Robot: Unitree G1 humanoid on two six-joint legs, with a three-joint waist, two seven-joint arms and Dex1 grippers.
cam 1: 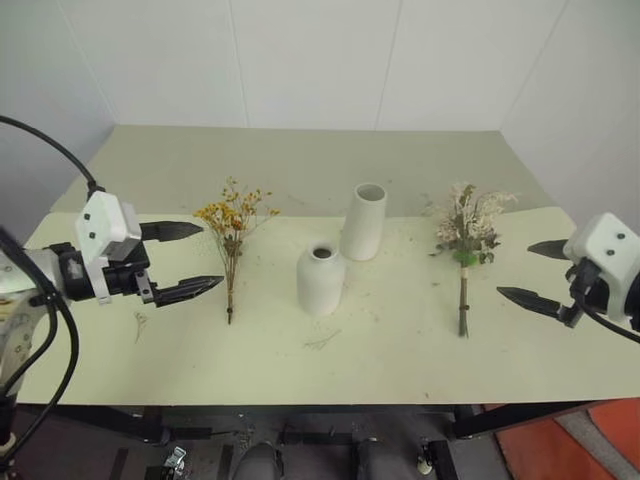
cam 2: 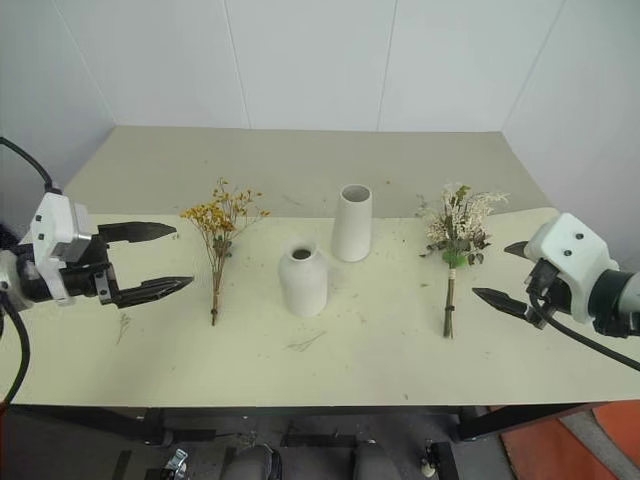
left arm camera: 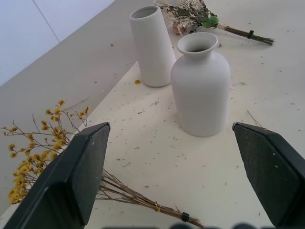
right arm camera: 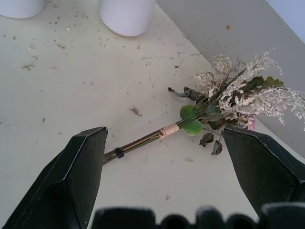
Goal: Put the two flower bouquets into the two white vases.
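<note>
My table (cam 1: 400, 360) is pale yellow-green with small crumbs on it. At center stand the tall vase (cam 1: 364, 221) and the short vase (cam 1: 321, 279). The yellow bouquet (cam 1: 233, 240) lies center-left, the pink-and-cream bouquet (cam 1: 467, 240) center-right.

Between the right gripper's (right arm camera: 164, 179) spread fingers (right arm camera: 71, 186), the larger bouquet (right arm camera: 224, 107) lies on the speckled table (right arm camera: 71, 86).

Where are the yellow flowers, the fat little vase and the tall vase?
yellow flowers (cam 1: 233, 215), left eye view, on the blossoms.
fat little vase (cam 1: 320, 282), left eye view, on its round body.
tall vase (cam 1: 364, 225), left eye view, on its side wall.
</note>
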